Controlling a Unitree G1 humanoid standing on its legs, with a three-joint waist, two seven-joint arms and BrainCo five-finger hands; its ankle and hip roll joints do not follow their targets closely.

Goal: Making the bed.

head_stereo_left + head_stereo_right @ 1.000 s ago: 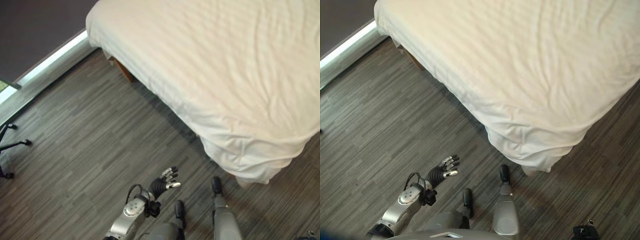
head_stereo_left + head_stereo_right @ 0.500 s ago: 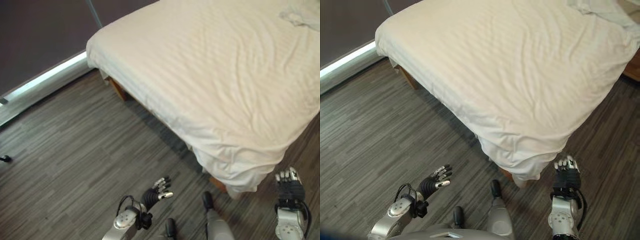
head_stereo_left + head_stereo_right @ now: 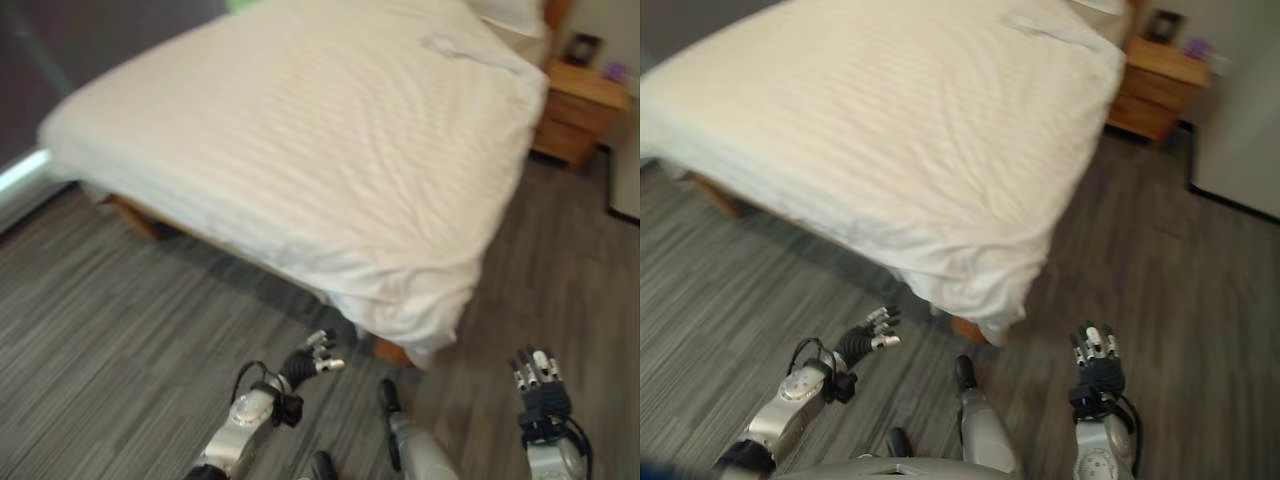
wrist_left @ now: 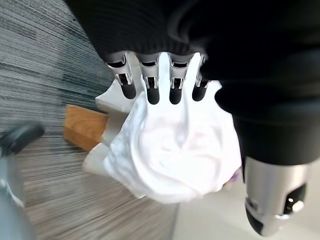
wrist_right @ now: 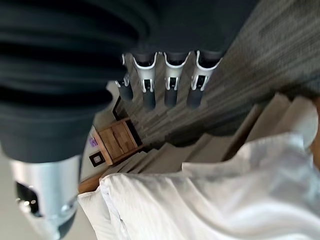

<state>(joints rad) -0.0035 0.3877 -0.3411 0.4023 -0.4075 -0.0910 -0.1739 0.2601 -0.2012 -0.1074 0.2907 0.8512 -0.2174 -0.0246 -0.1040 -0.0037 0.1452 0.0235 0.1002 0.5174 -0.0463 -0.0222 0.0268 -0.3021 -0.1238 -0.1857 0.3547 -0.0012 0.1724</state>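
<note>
A bed with a white cover (image 3: 300,140) runs from the far side of the room toward me, its near corner (image 3: 420,320) hanging over the wood floor. A small bunched fold of cloth (image 3: 460,48) lies near the pillow (image 3: 515,12) at the head. My left hand (image 3: 308,360) hovers open above the floor just short of that near corner, holding nothing. My right hand (image 3: 538,385) is raised open over the floor beside the bed, also empty. In the left wrist view the draped corner (image 4: 175,150) shows past my straight fingers (image 4: 150,90).
A wooden nightstand (image 3: 585,110) stands at the bed's head, with small items on top. A pale wall or cabinet edge (image 3: 1240,120) stands to the right. Grey plank floor (image 3: 120,310) surrounds the bed. A wooden bed leg (image 4: 85,127) shows under the corner.
The camera has swung to the right, bringing the nightstand and pillow into view. My left hand stays open, and my right has risen and opened; the left sits closer to the bed corner.
</note>
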